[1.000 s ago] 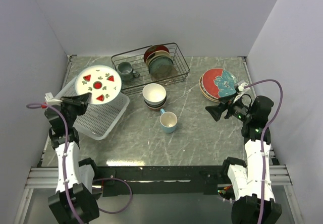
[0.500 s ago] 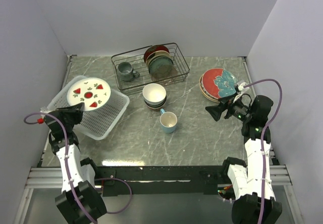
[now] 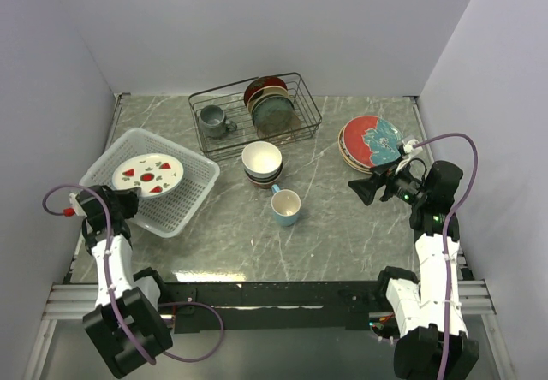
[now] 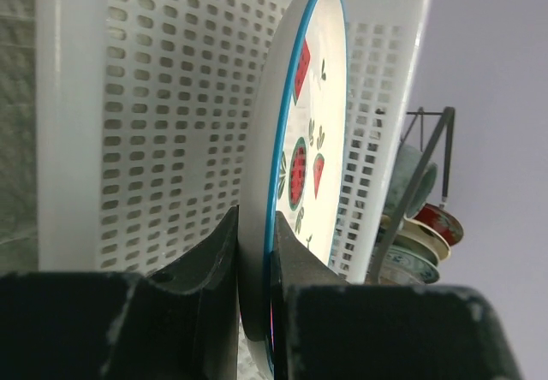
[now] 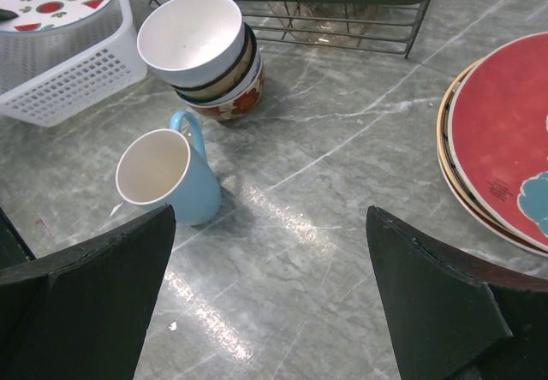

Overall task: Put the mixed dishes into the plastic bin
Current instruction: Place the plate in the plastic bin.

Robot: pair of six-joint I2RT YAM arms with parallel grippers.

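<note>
My left gripper [image 3: 128, 200] is shut on the near edge of a white plate [image 3: 147, 175] with red watermelon motifs and a blue rim. The plate lies low inside the white plastic bin [image 3: 190, 200], tilted down away from the gripper. In the left wrist view both fingers pinch the plate [image 4: 312, 140] by its rim, with the bin's lattice wall [image 4: 154, 115] behind. My right gripper [image 3: 364, 190] hangs open over bare table, in front of the stacked plates [image 3: 370, 143], whose top plate is red with a teal flower. A light blue mug [image 5: 167, 175] and stacked bowls [image 5: 201, 50] stand mid-table.
A black wire rack [image 3: 257, 110] at the back holds a grey mug [image 3: 212, 121] and upright plates [image 3: 270, 102]. White walls close in the table on three sides. The bin sits at the left edge.
The left arm has lowered the watermelon plate from above the bin down into it and drawn back toward the near edge. The right arm has not moved.
</note>
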